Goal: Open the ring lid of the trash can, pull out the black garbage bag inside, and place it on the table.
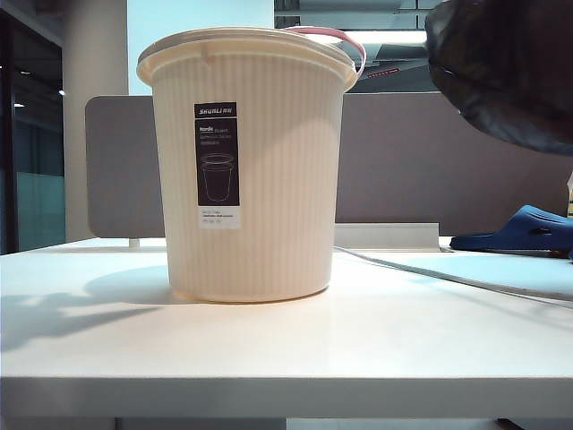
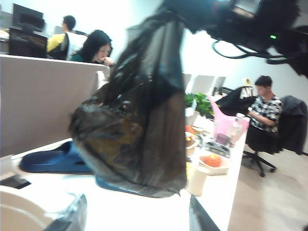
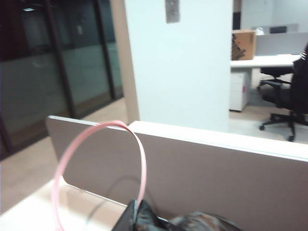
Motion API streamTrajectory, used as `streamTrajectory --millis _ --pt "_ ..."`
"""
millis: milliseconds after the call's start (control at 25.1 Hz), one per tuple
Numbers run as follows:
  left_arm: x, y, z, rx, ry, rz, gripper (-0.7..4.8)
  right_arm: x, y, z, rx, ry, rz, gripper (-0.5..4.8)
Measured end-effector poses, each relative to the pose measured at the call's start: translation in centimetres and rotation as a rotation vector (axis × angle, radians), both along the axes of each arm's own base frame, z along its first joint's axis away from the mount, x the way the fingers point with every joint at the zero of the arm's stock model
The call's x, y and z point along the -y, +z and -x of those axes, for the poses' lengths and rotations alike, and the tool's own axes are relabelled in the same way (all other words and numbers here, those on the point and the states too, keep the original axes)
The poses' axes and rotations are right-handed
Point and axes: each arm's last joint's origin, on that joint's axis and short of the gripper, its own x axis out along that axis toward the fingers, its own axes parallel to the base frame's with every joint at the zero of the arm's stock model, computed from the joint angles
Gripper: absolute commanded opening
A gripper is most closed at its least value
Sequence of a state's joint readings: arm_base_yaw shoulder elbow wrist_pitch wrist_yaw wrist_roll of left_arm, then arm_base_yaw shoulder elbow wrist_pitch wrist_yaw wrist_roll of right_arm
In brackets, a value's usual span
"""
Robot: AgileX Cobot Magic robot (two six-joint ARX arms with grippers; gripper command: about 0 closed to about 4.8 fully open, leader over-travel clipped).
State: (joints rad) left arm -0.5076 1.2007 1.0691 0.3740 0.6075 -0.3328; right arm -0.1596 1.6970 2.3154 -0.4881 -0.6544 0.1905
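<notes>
Right tool [image 3: 137, 216] clamped shut on glossy crinkled black garbage bag [image 2: 137, 130], hanging clear of white tabletop [image 1: 286, 340], up and right of cream ribbed round trash can [image 1: 246, 179]. Thin pale pink ring lid [image 3: 98, 168] tipped up, just beside that tool. Left tool [image 2: 134, 216] spread wide, empty, facing bag. Best lowered slowly onto bare tabletop short of dark blue slipper [image 1: 524, 231], released only once resting.

"SHUNLI" heading the dark label [image 1: 217, 166] on the trash can [image 1: 246, 170]; smaller print illegible.
</notes>
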Motion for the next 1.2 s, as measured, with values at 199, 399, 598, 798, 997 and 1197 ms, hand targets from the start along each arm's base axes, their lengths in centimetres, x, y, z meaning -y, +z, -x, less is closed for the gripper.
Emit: streamTrajectory --millis 199,399,598,798,997,1197 --pt "0.0 0.0 0.0 -0.004 -0.003 -0.003 2.67 -1.4 -0.9 -0.7 -0.035 -0.052 0.059 -0.02" --pt "0.0 -0.3 0.0 -0.024 -0.003 -0.014 2.68 -2.5 -1.6 -1.7 -0.045 -0.084 0.097 -0.02" --pt "0.0 -0.4 -0.1 -0.039 -0.003 -0.023 2.68 -2.7 -2.6 -3.1 -0.081 -0.12 0.098 -0.02" --pt "0.1 -0.5 -0.1 -0.044 -0.005 -0.029 2.68 -2.7 -4.4 -4.4 -0.129 -0.12 0.1 -0.02" --pt "0.1 -0.5 -0.1 -0.031 -0.001 -0.039 2.68 -2.7 -6.7 -5.8 -0.177 -0.121 0.103 -0.02" --pt "0.1 -0.8 -0.1 -0.03 0.007 -0.062 2.67 -2.6 -8.2 -6.7 -0.195 -0.12 0.109 -0.02"
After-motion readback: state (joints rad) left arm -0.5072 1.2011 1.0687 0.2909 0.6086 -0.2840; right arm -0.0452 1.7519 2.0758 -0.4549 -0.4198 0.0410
